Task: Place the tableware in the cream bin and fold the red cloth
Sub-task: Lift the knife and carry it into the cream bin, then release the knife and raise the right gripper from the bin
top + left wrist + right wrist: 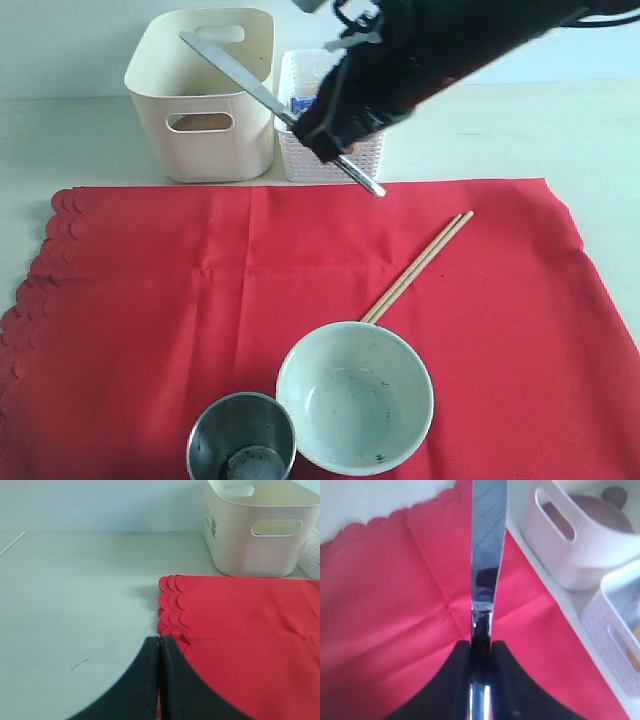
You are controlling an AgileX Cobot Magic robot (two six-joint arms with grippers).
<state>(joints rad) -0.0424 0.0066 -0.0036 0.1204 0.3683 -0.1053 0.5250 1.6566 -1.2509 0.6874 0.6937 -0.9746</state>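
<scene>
Pale tabletop (70, 145) under red cloth (150, 300)

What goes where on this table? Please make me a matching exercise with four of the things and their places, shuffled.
Things
1. steel knife
2. wooden chopsticks
3. steel cup
4. cream bin

Places
A. on the table beyond the red cloth, beside the white basket
B. upright on the red cloth, beside the pale green bowl
C. in the air, clamped in the right gripper
D. lying flat on the red cloth, one end at the bowl's rim

Pairs: 1-C, 2-D, 3-B, 4-A
</scene>
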